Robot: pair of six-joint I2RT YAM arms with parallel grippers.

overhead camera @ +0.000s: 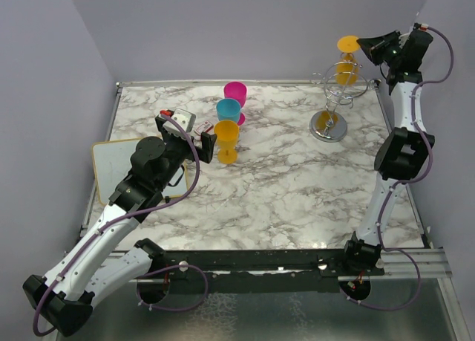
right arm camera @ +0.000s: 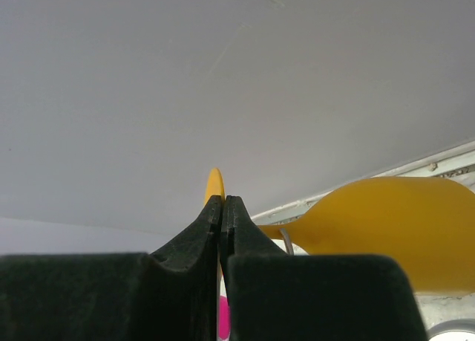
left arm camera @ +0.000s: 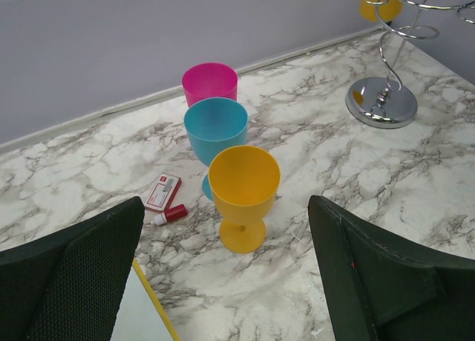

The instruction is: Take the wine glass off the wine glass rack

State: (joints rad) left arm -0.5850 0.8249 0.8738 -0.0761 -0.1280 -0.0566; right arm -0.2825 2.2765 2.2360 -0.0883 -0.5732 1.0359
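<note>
Right gripper (right arm camera: 221, 207) pinched shut on the foot of the wine glass (right arm camera: 401, 229).
We see its fingers (right arm camera: 185, 281) clamping the thin yellow disc; the glass hangs inverted in the wine glass rack (overhead camera: 332, 103), far right on the table (overhead camera: 297, 185). Left gripper (overhead camera: 187, 137) gapes wide, empty.

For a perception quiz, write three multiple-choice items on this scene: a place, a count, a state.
1. The silver wire wine glass rack stands on the marble table at its: A far right; B near left; C centre.
2. Plastic goblets standing upright on the table: A two; B three; C five.
3. The jaws of the right gripper are: A wide open; B shut on the foot of the orange plastic wine glass; C flat on the table.
Answers: A, its round base sits far right; B, pink goblet, blue goblet, orange goblet; B, the right wrist view shows them pinching the thin foot.
</note>
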